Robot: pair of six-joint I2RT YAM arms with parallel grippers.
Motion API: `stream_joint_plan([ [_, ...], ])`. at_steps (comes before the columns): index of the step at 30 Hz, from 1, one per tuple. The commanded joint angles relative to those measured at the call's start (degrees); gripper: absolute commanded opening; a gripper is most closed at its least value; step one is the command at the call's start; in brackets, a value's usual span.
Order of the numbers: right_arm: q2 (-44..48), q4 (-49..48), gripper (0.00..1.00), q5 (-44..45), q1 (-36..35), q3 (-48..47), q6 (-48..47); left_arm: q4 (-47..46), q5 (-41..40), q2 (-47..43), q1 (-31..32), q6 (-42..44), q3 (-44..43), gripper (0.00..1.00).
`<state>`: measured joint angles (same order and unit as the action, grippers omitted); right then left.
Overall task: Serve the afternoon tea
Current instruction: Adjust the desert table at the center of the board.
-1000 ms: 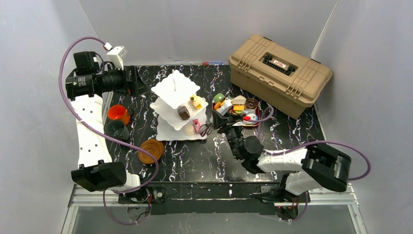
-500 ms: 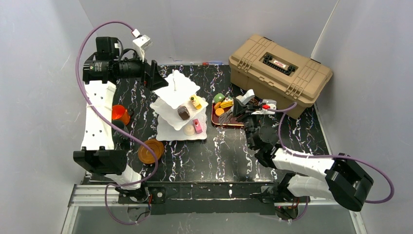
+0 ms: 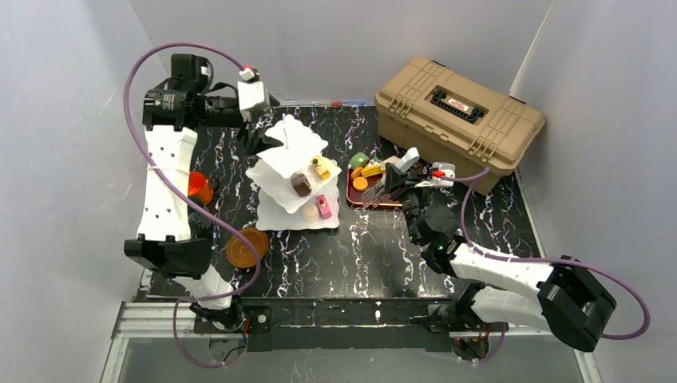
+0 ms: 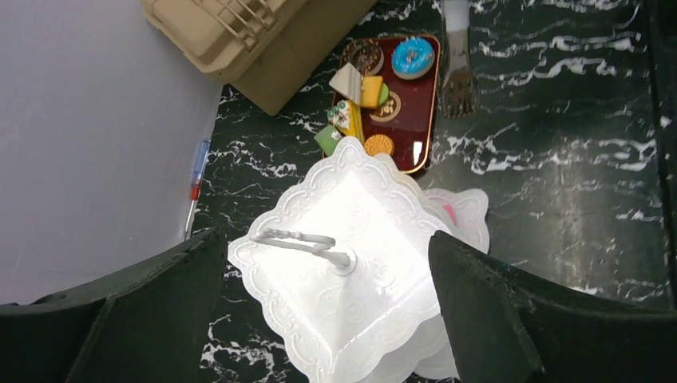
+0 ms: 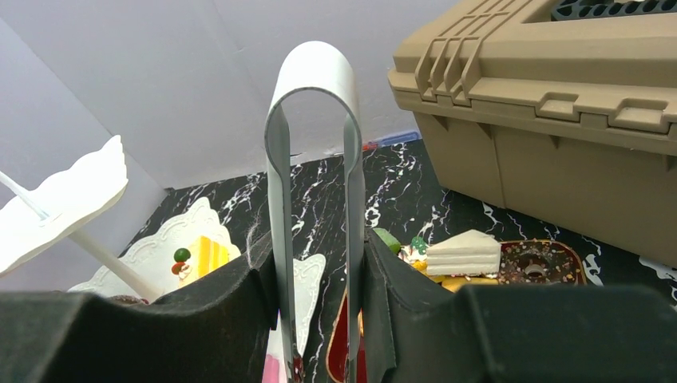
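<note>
Pastries lie in the red tray; my right gripper clamps metal tongs over it, left gripper spread wide above the three-tier stand.

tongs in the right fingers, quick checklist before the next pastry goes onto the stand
1. tongs gripped by the right fingers: ok.
2. tong tips free of any pastry: cannot tell.
3. pastries waiting on the red tray, such as the blue donut: ok.
4. stand top tier bare for placing: ok.
5. left fingers out of the stand's way: not ok, open above the top tier.
6. orange cup set on one of the saucers: not ok, apart.
</note>
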<state>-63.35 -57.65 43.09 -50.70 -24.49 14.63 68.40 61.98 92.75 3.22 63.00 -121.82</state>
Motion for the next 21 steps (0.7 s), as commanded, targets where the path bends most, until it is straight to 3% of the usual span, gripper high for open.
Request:
stream_joint_plan([
  [1, 2.23, -1.91, 0.37, -0.58, 0.58, -0.56, 1.45, 9.31, -3.7, 1.01, 1.08, 22.87, 0.11, 0.97],
  [6, 2.43, -1.81, 0.35, -0.85, 0.94, -0.23, 2.78, 9.95, -9.63, 1.36, 1.5, 34.98, 0.8, 0.98],
  [15, 2.54, -1.37, 0.33, -1.32, 1.12, -0.27, 4.53, 5.28, -9.6, 3.78, 5.49, 33.83, -3.66, 0.98],
  [21, 3.5, -0.27, 0.3, -0.87, 1.29, -0.34, 4.57, 10.86, -14.55, 8.24, 8.97, 34.93, -8.36, 0.89],
])
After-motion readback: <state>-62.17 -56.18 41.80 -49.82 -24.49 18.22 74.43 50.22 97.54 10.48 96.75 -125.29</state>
